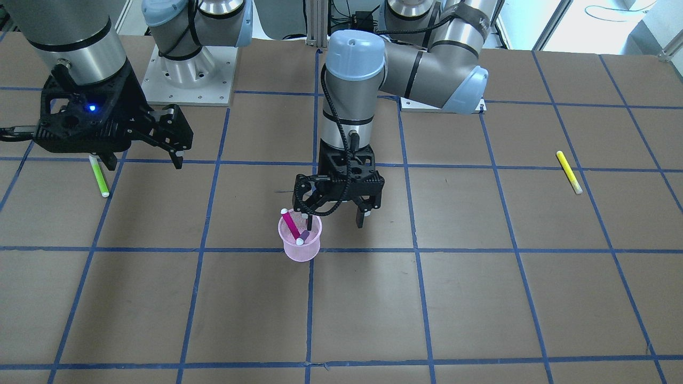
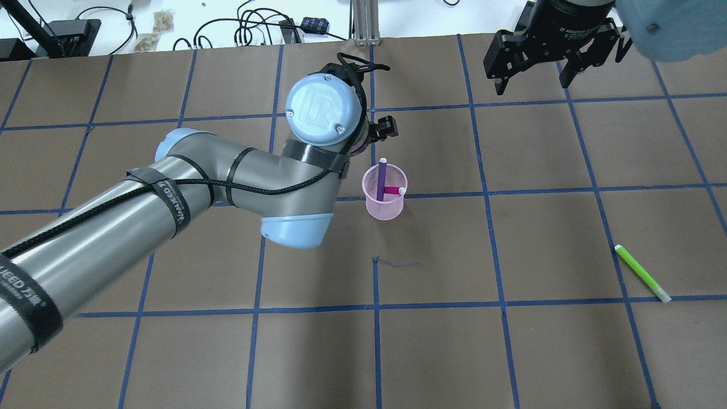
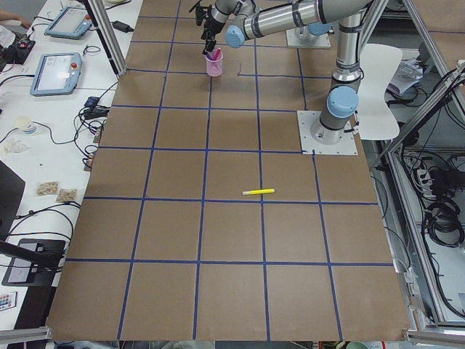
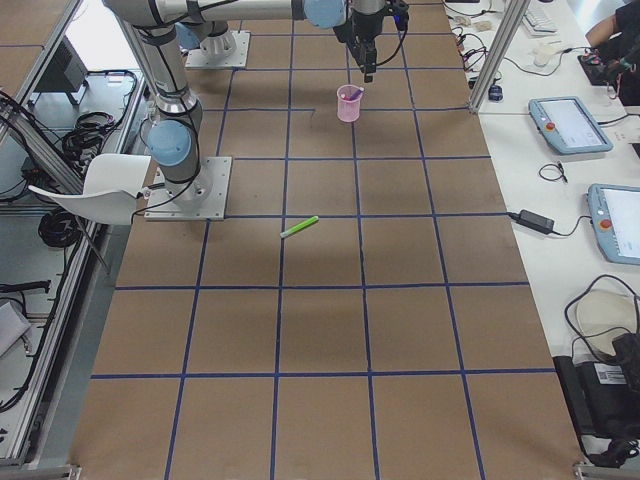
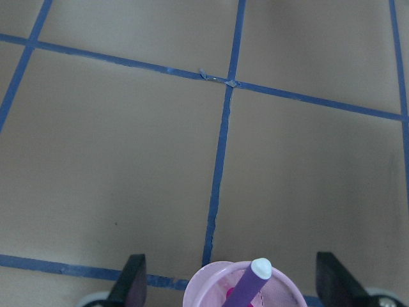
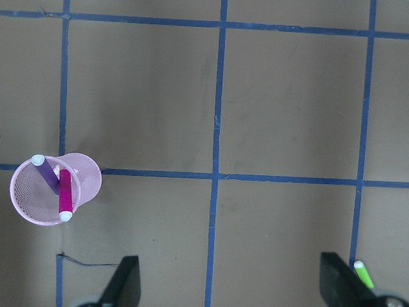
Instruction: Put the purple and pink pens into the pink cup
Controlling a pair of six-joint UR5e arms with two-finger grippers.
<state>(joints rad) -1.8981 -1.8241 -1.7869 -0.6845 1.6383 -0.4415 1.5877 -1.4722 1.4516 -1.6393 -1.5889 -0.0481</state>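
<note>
The pink mesh cup [image 1: 300, 240] stands upright near the table's middle and also shows in the overhead view [image 2: 384, 199]. The pink pen [image 1: 291, 224] and the purple pen [image 2: 381, 179] both stand slanted inside it, white caps up. My left gripper [image 1: 334, 217] is open and empty, just above and behind the cup's rim. In the left wrist view its fingers [image 5: 131, 284] flank the cup [image 5: 211, 291] and the purple pen [image 5: 250, 284]. My right gripper [image 1: 145, 160] is open and empty, well off to the side, and sees the cup [image 6: 54, 188] from above.
A green pen [image 1: 99, 177] lies on the table on my right side, also seen in the overhead view [image 2: 643, 274]. A yellow pen [image 1: 569, 172] lies far out on my left side. Brown table with a blue tape grid.
</note>
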